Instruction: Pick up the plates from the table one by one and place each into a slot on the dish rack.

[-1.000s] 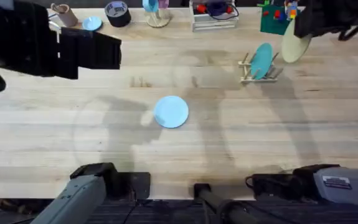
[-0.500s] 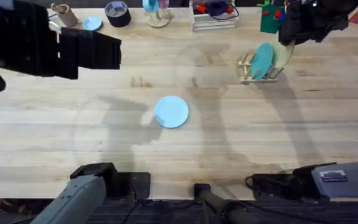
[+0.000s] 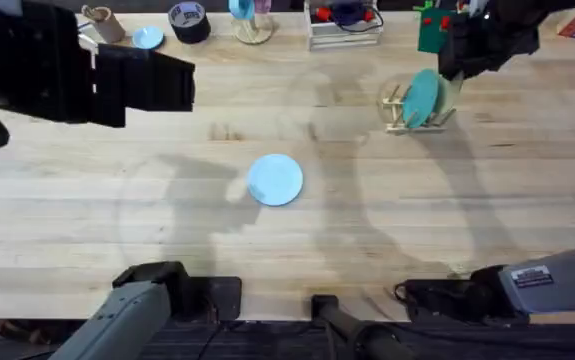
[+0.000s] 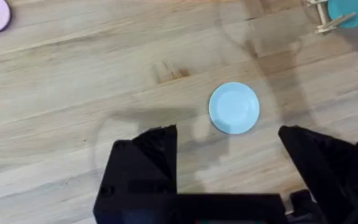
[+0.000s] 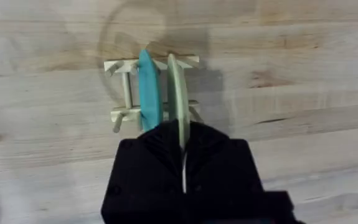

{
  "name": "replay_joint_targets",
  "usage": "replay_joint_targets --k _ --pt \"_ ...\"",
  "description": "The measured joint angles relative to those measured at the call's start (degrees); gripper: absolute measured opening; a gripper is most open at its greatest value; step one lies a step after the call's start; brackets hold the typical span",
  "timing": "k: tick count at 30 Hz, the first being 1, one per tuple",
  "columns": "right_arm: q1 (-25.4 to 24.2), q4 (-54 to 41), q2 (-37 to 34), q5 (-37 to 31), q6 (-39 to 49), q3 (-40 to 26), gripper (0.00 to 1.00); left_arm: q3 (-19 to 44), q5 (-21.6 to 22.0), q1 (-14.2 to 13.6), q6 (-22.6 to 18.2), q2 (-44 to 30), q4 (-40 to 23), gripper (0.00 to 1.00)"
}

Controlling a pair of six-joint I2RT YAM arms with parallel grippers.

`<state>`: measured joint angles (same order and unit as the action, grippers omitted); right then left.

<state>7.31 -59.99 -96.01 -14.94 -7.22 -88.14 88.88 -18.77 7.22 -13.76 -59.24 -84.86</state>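
One cream plate (image 5: 178, 99) on edge in dish rack (image 5: 124, 102), right claw (image 5: 183, 155) gripping.

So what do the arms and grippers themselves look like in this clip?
Both grippers are matte black and blocky, each with two broad angular fingers: the left gripper from its wrist camera, the right gripper from its own. In the overhead view the arm links near the bases are grey; the right arm carries a small white label with dark print, and black cables run beside both bases.
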Motion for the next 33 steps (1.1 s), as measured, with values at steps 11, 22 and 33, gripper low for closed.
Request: replay_joint_targets --k 11,22,33 --pt "0.0 0.2 -1.2 0.0 0.0 0.0 0.03 0.0 0.0 0.0 0.0 0.0 0.0 0.992" --pt "0.0 0.2 -2.7 0.0 0.0 0.0 0.03 0.0 0.0 0.0 0.0 0.0 0.0 0.992" --pt "0.0 0.2 -2.9 0.0 0.0 0.0 0.03 0.0 0.0 0.0 0.0 0.0 0.0 0.994"
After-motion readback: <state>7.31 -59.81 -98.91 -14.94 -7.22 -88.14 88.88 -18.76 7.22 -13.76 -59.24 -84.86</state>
